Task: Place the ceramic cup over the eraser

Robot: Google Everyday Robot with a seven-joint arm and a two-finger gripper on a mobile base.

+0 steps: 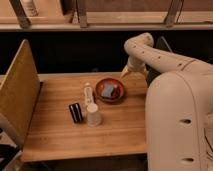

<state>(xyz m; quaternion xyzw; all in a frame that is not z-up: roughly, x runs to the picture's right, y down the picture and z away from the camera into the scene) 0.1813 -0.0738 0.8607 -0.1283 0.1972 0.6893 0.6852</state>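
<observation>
Gripper [125,72] at the end of the pale arm [150,50], high over the far right edge of the wooden table [55,135], against a dark background. Open; nothing seen in its grasp. Well apart from the cup and the eraser.

Nearest to it, the round reddish-brown bowl [118,93], left of and in front of the gripper, with a blue-grey sponge [108,90] inside. Just left of the bowl, a slim pale bottle [88,93].

Nearer the camera, the white cup [93,115], standing on the table just in front of the bottle, wider at the base than at the top. Just beside it on its left, the black eraser [76,112], lying flat and uncovered, light stripes along it.

At the left edge, a tilted wooden panel [20,85].
</observation>
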